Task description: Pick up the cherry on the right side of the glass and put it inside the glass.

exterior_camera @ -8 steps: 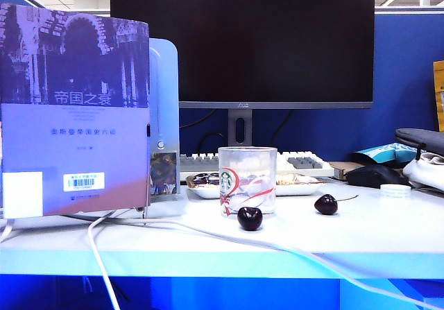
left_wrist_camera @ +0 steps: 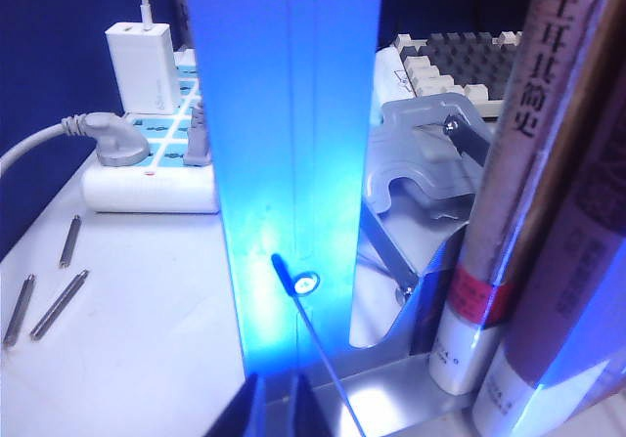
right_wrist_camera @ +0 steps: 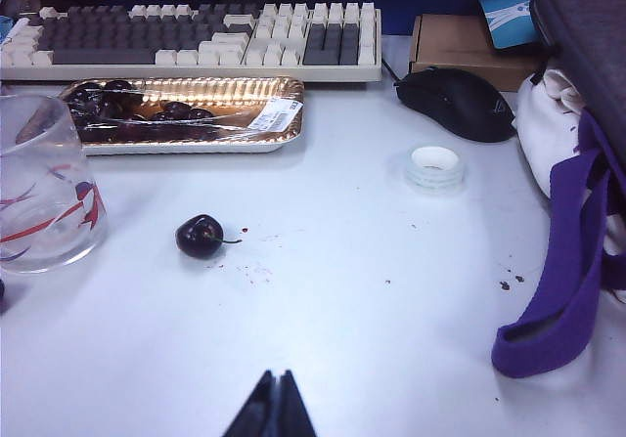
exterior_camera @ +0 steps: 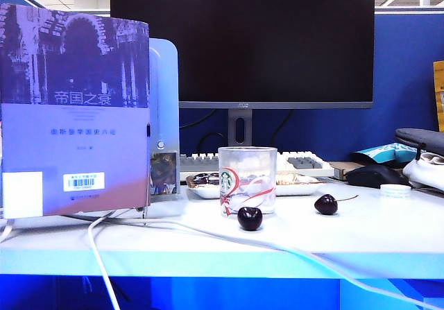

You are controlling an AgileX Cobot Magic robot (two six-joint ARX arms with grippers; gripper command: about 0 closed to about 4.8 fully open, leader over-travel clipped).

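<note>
My right pincer (right_wrist_camera: pixel 276 398), tips pressed together and empty, hangs over the white surface (right_wrist_camera: pixel 372 320) with the cherry (right_wrist_camera: pixel 200 236) well ahead and toward the glass (right_wrist_camera: pixel 44 178), its stem pointing away from the glass, while my left pincer (left_wrist_camera: pixel 277 406), also pressed together, sits to the left of the books, farther off.

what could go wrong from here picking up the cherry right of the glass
1. A second dark cherry lies in front of the glass; the arm might take it instead of the stemmed cherry.
2. The cherry is round and glossy on a smooth table, so it may roll when nudged.
3. The right tool is shut and well short of the cherry; it must open first. The left tool sits to the left of the books, uninvolved.
</note>
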